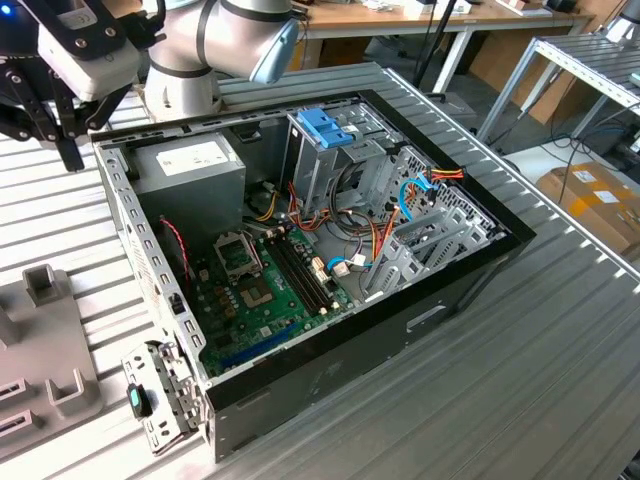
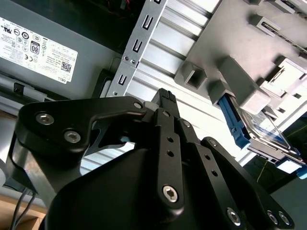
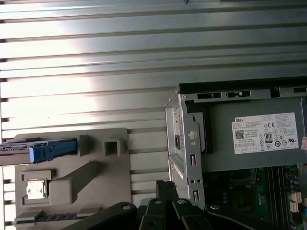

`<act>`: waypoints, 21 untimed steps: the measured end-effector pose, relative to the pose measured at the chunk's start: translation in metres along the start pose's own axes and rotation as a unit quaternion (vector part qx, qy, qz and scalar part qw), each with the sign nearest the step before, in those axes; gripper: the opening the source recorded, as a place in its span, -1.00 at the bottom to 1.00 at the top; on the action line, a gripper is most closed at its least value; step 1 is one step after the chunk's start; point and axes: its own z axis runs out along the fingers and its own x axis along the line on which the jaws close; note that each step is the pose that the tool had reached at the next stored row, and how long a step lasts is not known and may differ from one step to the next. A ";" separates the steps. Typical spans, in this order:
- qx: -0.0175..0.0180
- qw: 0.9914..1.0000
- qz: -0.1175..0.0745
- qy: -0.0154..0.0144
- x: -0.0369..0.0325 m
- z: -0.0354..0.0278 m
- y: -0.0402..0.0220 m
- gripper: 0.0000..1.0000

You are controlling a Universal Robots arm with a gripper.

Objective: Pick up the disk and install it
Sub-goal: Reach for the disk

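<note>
Fingers (image 3: 165,184) look pressed together, hold nothing. Hang over desk (image 1: 560,380), just outside corner of open computer case (image 1: 330,260). Disk (image 2: 261,127) not picked up yet. Sits in slot of grey holder (image 3: 72,177) on desk, beside case. Stands on edge, likely so fingers can pinch it. Case lies on side, lid off, likely so arm can reach in from above.
</note>
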 end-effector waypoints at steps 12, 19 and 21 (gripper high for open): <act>0.000 1.000 0.000 0.000 0.0180 -0.0005 -0.0014 -0.79; 0.000 1.000 0.000 0.000 0.0342 -0.0010 -0.0026 -0.79; 0.000 1.000 0.000 0.000 0.0394 -0.0011 -0.0030 -0.79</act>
